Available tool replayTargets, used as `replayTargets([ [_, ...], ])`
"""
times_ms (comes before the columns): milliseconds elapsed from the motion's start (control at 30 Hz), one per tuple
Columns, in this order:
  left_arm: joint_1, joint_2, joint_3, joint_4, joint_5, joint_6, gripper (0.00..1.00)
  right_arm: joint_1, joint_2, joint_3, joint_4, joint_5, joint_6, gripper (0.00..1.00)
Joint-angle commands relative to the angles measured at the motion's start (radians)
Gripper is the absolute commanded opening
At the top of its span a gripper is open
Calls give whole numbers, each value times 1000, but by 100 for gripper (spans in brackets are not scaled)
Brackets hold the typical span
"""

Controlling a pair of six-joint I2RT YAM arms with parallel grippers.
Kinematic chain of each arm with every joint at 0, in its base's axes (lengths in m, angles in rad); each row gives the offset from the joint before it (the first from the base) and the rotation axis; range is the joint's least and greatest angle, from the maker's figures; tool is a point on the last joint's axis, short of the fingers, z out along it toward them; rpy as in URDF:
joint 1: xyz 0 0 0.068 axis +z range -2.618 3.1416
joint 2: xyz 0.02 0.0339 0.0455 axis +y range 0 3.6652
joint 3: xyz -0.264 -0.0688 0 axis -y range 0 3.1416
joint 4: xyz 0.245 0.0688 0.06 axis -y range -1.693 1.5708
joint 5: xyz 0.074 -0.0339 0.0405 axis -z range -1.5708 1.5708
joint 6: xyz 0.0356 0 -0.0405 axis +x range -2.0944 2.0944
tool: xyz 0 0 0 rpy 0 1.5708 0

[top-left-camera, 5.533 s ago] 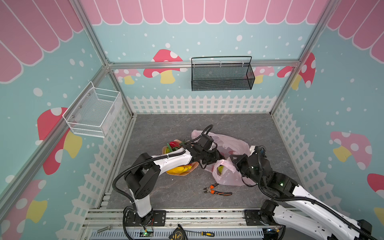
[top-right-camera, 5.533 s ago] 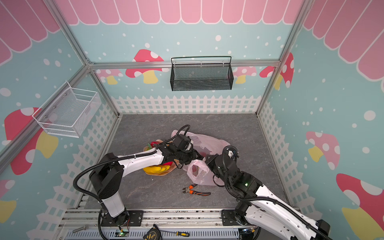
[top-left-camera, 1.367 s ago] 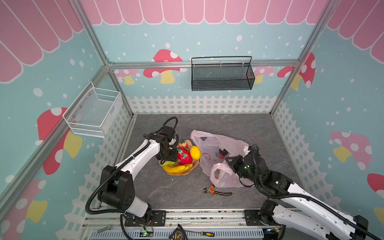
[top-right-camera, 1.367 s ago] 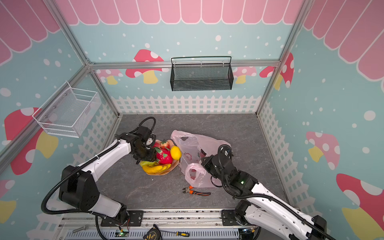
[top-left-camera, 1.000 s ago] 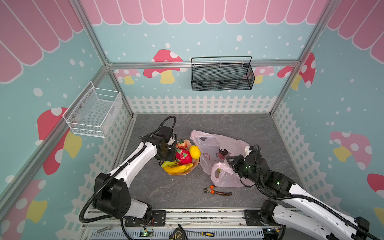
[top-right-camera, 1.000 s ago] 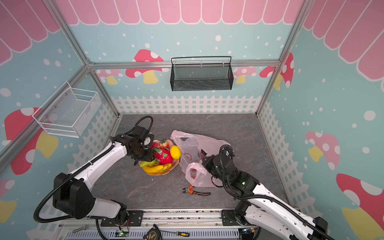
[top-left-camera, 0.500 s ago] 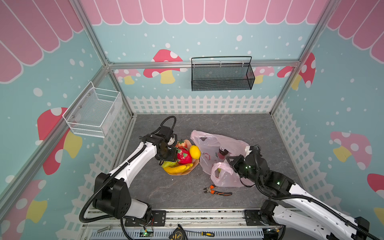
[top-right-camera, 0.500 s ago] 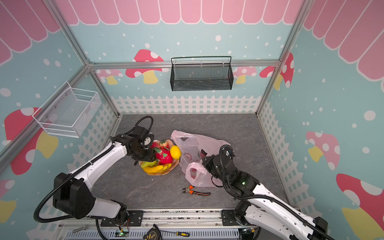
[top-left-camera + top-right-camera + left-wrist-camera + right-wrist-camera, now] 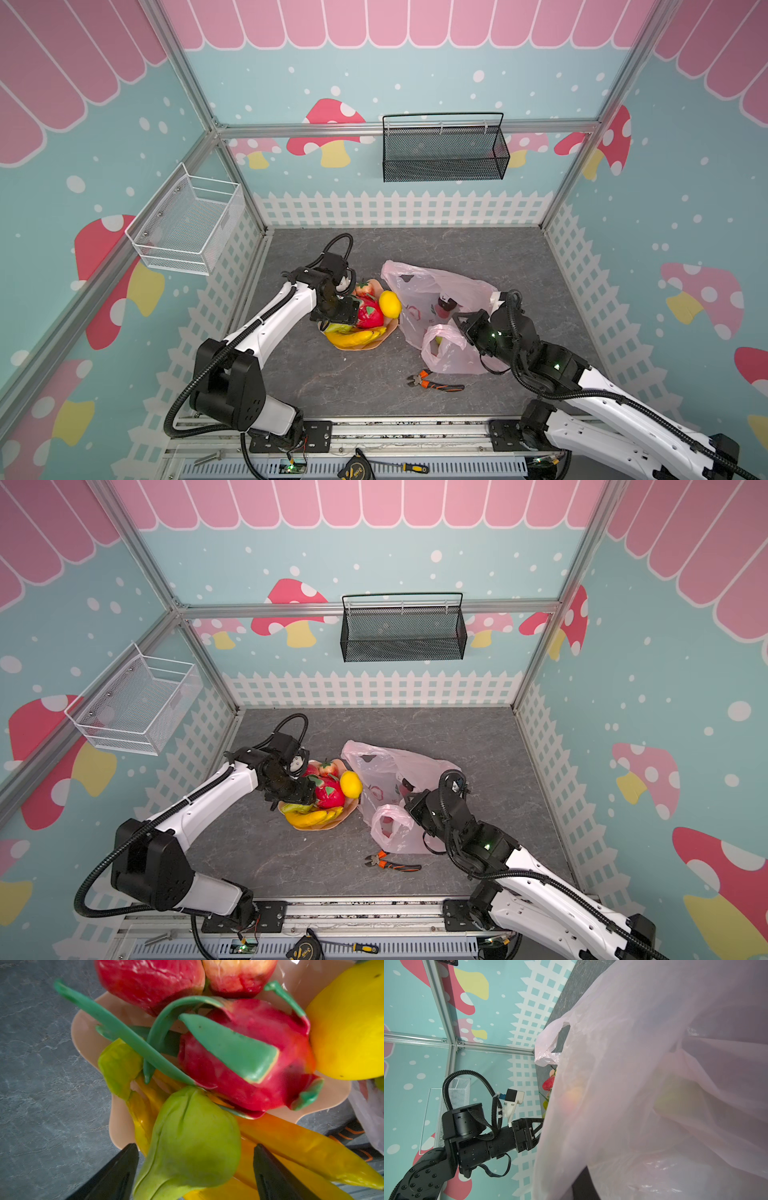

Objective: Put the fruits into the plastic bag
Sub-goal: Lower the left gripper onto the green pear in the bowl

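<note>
Fruits (image 9: 191, 1138) glossy; plastic bag (image 9: 432, 291) crinkly.

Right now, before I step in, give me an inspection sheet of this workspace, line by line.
Surface: grey tabletop, no spills seen.
Job's things: lemon, dragon fruit, banana bunch and green fruit sit on the peach plate; plastic bag lies beside it.
Clutter: orange-handled pliers on the tabletop by the bag; tape measure and screwdriver on the front rail.
Claws: left claw open, straddling the green fruit; right claw shut on the plastic bag's edge.
Cables: left-arm hose and right-arm hose loop above the wrists.
Surroundings: white wire basket on the left wall, black mesh basket on the back wall.
</note>
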Motion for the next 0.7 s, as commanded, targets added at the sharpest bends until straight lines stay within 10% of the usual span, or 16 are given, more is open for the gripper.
replayTargets([
  [0, 5, 15, -20, 13, -22, -4, 88, -3, -8, 8, -13, 7, 14, 0],
  [667, -2, -28, -29, 14, -19, -15, 57, -2, 6, 20, -13, 8, 11, 0],
])
